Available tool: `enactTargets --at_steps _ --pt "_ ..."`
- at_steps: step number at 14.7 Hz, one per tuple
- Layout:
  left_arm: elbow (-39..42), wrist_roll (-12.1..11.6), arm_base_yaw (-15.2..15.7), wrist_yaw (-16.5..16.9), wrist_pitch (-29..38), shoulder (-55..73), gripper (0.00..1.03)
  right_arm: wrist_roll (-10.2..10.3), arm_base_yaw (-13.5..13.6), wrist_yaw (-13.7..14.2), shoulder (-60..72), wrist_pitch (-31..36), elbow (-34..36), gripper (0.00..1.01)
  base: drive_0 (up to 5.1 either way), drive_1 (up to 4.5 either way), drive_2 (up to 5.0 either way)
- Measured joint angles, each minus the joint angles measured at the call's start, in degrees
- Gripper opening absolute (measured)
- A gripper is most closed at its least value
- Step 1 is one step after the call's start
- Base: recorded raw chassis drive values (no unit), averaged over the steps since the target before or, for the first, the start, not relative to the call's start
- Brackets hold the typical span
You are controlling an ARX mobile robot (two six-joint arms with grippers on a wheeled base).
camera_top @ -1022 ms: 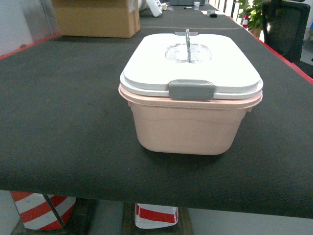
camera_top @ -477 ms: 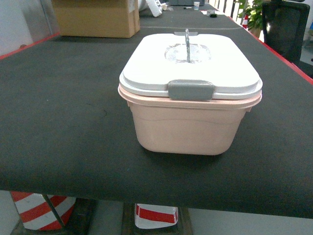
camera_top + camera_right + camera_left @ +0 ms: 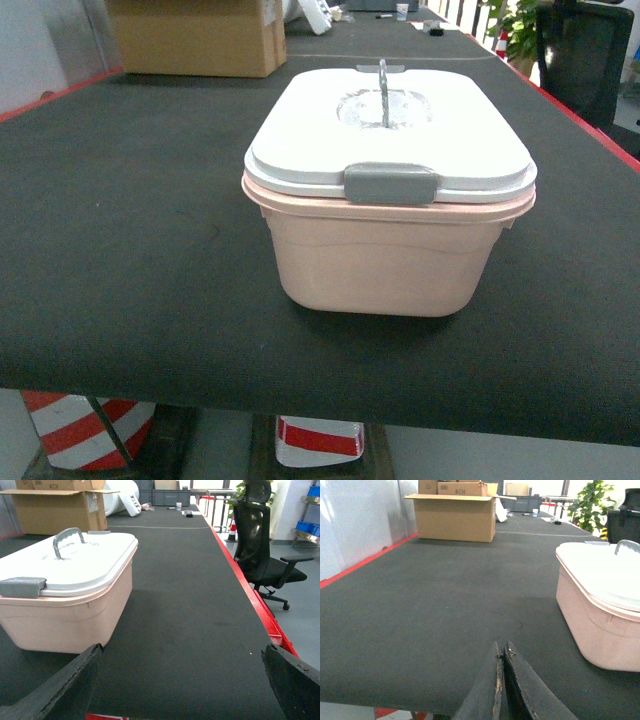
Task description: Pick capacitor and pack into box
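The pale pink box (image 3: 390, 255) stands in the middle of the black table with its white lid (image 3: 440, 135) on, the grey front latch (image 3: 390, 183) down and the grey handle (image 3: 384, 92) upright. No capacitor shows in any view. Neither gripper appears in the head view. My left gripper (image 3: 502, 647) is shut with nothing between its fingers, low over the table to the left of the box (image 3: 590, 620). My right gripper (image 3: 182, 649) is wide open and empty, low over the mat to the right of the box (image 3: 65, 617).
A brown cardboard carton (image 3: 195, 40) sits at the table's far left. A red strip (image 3: 260, 615) marks the table's right edge, and a black office chair (image 3: 260, 545) stands beyond it. Red-and-white striped cones (image 3: 90, 425) stand under the front edge.
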State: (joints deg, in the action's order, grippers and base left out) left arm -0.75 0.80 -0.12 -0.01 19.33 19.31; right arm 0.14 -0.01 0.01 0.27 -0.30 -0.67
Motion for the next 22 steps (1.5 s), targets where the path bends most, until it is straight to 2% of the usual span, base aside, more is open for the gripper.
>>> enactTargets --at_steps 6,7,8,10,11,18,19,22 --pt "0.0 0.02 0.07 0.0 -7.93 -7.98 0.02 0.0 0.0 0.02 0.0 0.0 0.0 0.98 0.0 0.0 0.0" --pt "-0.04 0.0 0.07 0.15 -19.65 -16.33 0.02 0.0 0.0 0.02 0.0 -0.02 0.0 0.98 0.0 0.0 0.0" --pt "-0.11 -0.02 0.07 0.17 -18.29 -18.69 0.02 0.02 0.0 0.04 0.0 -0.02 0.0 0.98 0.0 0.0 0.0" --pt "-0.04 -0.02 0.07 0.0 -19.78 -18.71 0.02 0.0 0.0 0.02 0.0 0.04 0.0 0.98 0.0 0.0 0.0" --pt "-0.04 0.0 0.07 0.0 -19.63 -18.71 0.07 0.0 0.0 0.0 0.0 0.0 0.0 0.98 0.0 0.0 0.0" --pt "-0.04 -0.11 0.07 0.0 -19.61 -18.71 1.0 0.0 0.0 0.0 0.0 0.02 0.0 0.98 0.0 0.0 0.0" --pt "-0.04 -0.15 0.07 0.0 -19.61 -18.71 0.97 0.0 0.0 0.0 0.0 0.0 0.0 0.98 0.0 0.0 0.0" --pt "-0.04 -0.15 0.07 0.0 -19.61 -18.71 0.98 0.0 0.0 0.0 0.0 0.0 0.0 0.98 0.0 0.0 0.0"
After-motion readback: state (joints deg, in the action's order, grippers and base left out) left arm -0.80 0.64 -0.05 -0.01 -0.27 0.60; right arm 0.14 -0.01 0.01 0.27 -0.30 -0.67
